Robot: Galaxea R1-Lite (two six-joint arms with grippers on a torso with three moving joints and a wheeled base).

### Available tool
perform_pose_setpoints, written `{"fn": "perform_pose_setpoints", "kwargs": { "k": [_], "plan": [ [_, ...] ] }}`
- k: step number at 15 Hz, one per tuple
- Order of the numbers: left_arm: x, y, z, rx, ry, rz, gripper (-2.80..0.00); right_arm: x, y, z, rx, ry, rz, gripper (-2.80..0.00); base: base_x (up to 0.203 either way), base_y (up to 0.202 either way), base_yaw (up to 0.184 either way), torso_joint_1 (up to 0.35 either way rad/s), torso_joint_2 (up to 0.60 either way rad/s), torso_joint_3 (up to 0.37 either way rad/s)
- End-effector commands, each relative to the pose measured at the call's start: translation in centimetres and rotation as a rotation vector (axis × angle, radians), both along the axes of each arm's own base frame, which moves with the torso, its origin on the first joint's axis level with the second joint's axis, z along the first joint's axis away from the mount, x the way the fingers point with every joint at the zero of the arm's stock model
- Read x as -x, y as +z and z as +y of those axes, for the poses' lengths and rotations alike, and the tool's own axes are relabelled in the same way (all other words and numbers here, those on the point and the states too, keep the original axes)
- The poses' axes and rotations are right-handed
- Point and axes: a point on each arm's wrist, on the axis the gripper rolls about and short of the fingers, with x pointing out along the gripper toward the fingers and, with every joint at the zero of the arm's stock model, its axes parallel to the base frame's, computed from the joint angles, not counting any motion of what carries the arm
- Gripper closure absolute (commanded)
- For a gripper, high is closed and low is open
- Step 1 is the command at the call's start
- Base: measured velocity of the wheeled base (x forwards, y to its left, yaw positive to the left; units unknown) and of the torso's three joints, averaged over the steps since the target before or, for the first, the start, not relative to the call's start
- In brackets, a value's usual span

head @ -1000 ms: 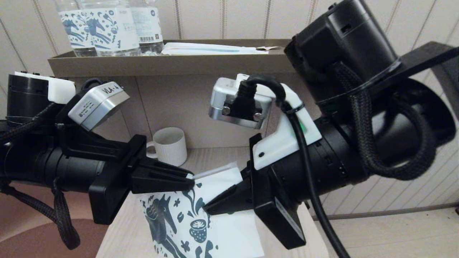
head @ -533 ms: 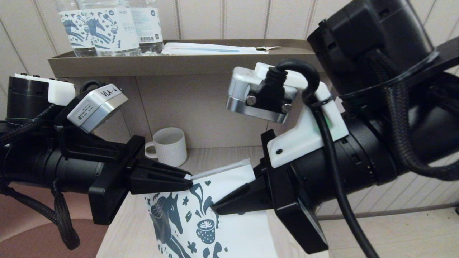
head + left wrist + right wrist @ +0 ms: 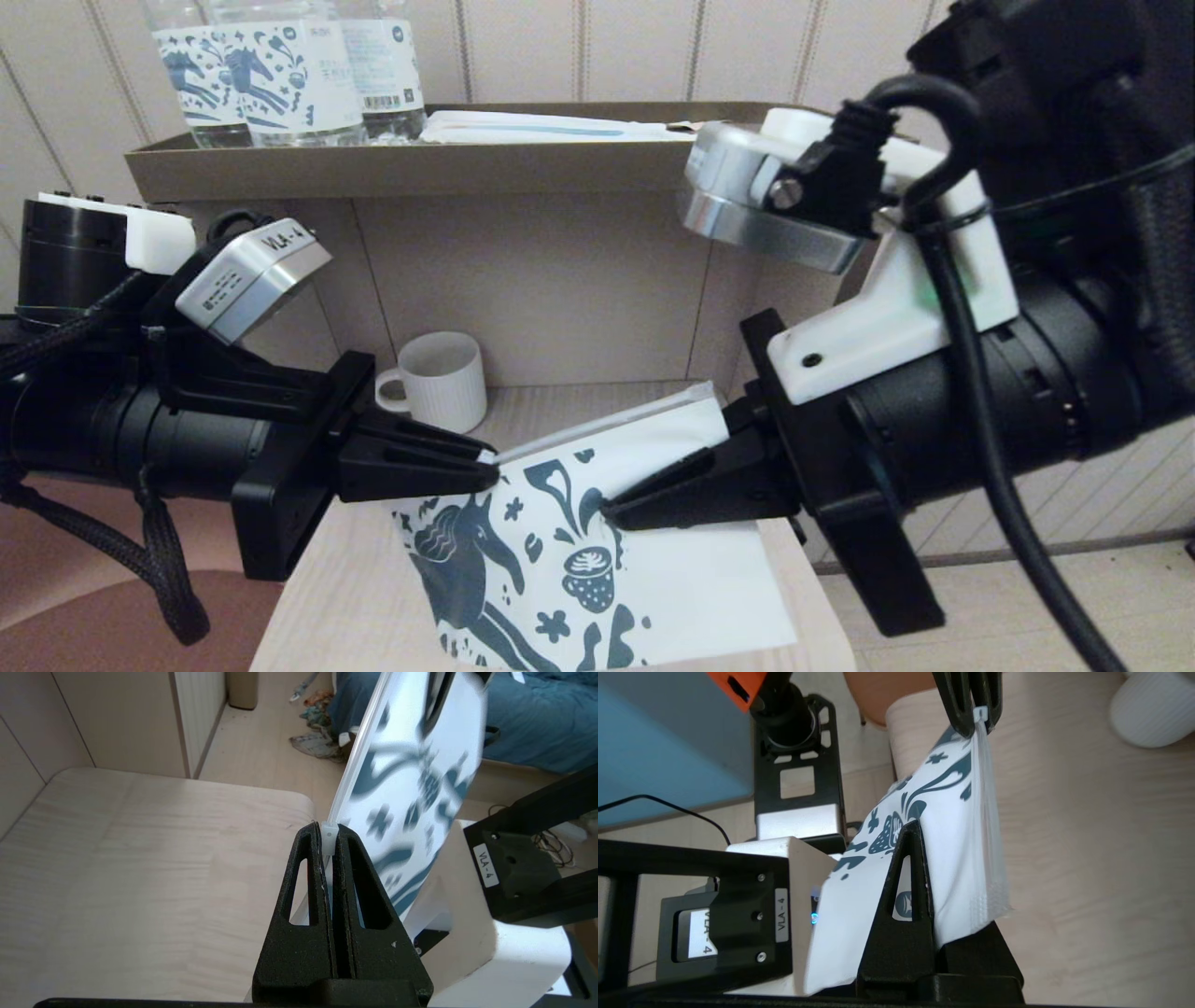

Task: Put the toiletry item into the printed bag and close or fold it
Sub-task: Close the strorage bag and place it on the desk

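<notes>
Left gripper (image 3: 485, 467) pinches zip slider (image 3: 330, 832) at nine o'clock; right gripper (image 3: 611, 511) clamps printed bag (image 3: 653, 579). Keep the zip line taut and straight.

A white ribbed mug (image 3: 441, 380) stands at the back of the light wooden desk (image 3: 336, 607), close to the beige panel behind it. Above, a brown tray (image 3: 411, 168) on the shelf holds clear bottles with horse-print labels (image 3: 280, 79) at its left end. Beside them lies a long flat white packet with a blue stripe (image 3: 551, 127).
</notes>
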Motion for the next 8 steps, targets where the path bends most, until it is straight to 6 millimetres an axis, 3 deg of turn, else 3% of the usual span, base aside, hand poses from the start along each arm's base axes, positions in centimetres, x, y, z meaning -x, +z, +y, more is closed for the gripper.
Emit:
{"fn": "perform_pose_setpoints", "kwargs": {
  "k": [1,8],
  "plan": [
    [-0.1,-0.2,-0.1,-0.002,-0.008,0.0,0.0,0.4,0.7,-1.1,-0.021,-0.015,-0.018,0.0,0.0,0.0,0.0,0.0,0.0,0.0],
    [-0.2,-0.4,-0.1,-0.004,-0.012,-0.002,0.0,0.8,1.6,-3.0,-0.05,-0.053,-0.04,0.0,0.0,0.0,0.0,0.0,0.0,0.0]
  ]
}}
